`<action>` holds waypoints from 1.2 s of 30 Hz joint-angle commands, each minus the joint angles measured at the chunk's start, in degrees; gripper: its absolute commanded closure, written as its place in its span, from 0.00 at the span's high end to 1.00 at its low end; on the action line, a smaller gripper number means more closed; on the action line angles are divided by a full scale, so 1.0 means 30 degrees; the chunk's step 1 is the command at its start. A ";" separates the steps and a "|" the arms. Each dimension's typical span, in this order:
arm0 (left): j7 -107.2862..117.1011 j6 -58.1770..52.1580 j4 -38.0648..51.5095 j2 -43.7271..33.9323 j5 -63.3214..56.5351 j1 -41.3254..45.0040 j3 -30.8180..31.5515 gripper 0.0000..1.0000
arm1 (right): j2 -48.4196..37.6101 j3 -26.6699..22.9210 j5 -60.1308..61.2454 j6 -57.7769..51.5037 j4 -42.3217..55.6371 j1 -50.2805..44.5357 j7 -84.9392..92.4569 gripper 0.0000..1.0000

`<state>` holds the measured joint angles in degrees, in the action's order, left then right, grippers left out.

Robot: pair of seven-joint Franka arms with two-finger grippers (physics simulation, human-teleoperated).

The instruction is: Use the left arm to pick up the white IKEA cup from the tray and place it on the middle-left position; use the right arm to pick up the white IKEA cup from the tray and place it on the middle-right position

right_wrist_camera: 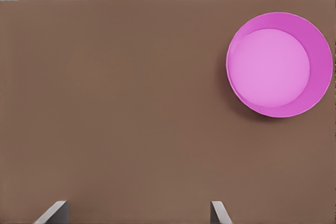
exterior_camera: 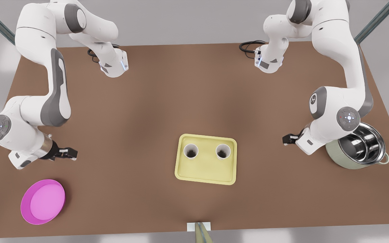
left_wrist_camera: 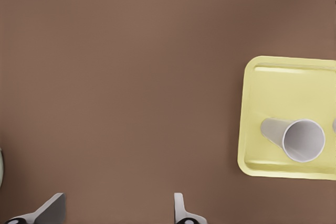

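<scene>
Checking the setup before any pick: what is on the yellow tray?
One white cup and a second white cup stand upright, side by side, on the tray; the rest of its floor is bare. The floor under each cup is covered.

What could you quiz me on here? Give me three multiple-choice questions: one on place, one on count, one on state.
1. Where do the cups stand?
A. On the tray
B. In the bowl
C. In the pot

2. How many cups are there?
A. One
B. Two
C. Four

3. Both arms' fingers are:
A. Open, empty
B. Shut on cups
C. Shut on the bowl

Answers:
1 A: both stand upright on the tray.
2 B: two white rims show.
3 A: the left gripper by the pot and the right gripper near the bowl hold nothing.
</scene>
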<state>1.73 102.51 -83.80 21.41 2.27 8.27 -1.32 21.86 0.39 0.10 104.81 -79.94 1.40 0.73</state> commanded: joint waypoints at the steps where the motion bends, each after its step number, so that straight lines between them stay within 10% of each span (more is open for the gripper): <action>1: -0.0930 0.0780 -0.0016 -0.0019 0.0005 -0.0004 0.0000 1.00 | -0.0283 0.0133 -0.0093 -0.0573 0.0075 0.0003 0.0050 1.00; 7: 0.4224 0.0838 0.0276 0.0801 0.0180 0.4391 0.0088 1.00 | -0.0078 0.4292 -0.0180 -0.2800 0.2301 -0.2983 0.0901 1.00; 16: 0.8064 0.3973 0.1390 0.5459 -0.0054 0.5885 0.0147 1.00 | 0.3144 0.4293 -0.0268 0.2443 0.2535 -0.6237 0.1721 1.00; 36: 0.8211 0.8690 0.0570 0.7364 0.0415 0.6530 0.0323 1.00 | 0.9267 0.3971 -0.3081 0.5813 0.5494 -0.9753 -0.3055 0.98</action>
<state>21.33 125.28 -82.15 43.42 3.29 27.86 -0.35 49.35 12.26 -9.13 118.44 -63.54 -27.65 -1.60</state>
